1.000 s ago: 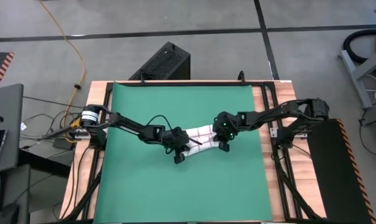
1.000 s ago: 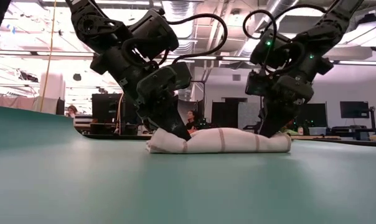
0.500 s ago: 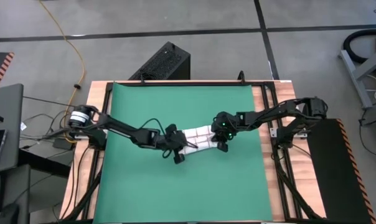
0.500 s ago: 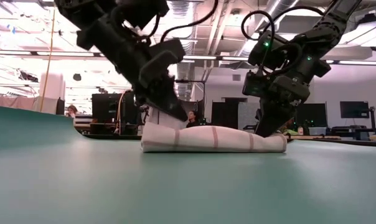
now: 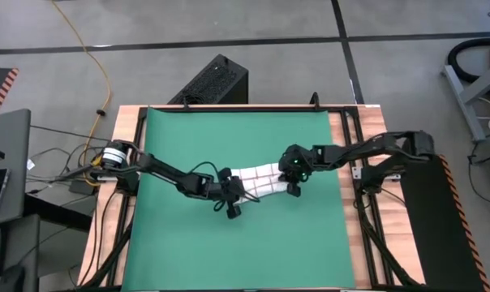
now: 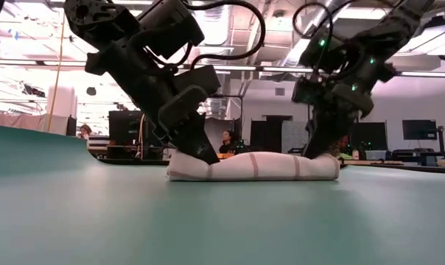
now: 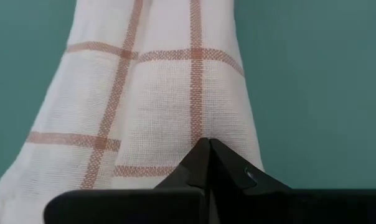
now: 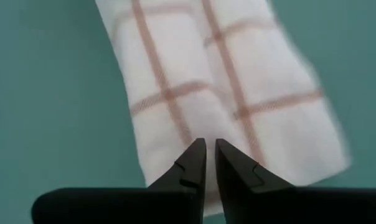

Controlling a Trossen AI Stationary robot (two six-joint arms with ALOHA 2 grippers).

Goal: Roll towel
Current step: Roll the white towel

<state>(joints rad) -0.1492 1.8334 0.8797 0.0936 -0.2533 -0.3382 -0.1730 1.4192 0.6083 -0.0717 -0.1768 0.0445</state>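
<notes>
Both arms matte black, boxy jointed links. Left arm [image 5: 168, 172]: silver cylindrical motor housing at the base, black cable looping over the wrist. Right arm [image 5: 350, 151]: green LEDs lit on the wrist housing, looped black cable above it. Fingers [image 8: 191, 165] black, tapering to pointed wedge tips.

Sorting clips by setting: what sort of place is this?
Probably a robotics lab or workshop: a green mat on a framed table, bare concrete floor with a yellow cable, and monitors in the open room behind.
</notes>
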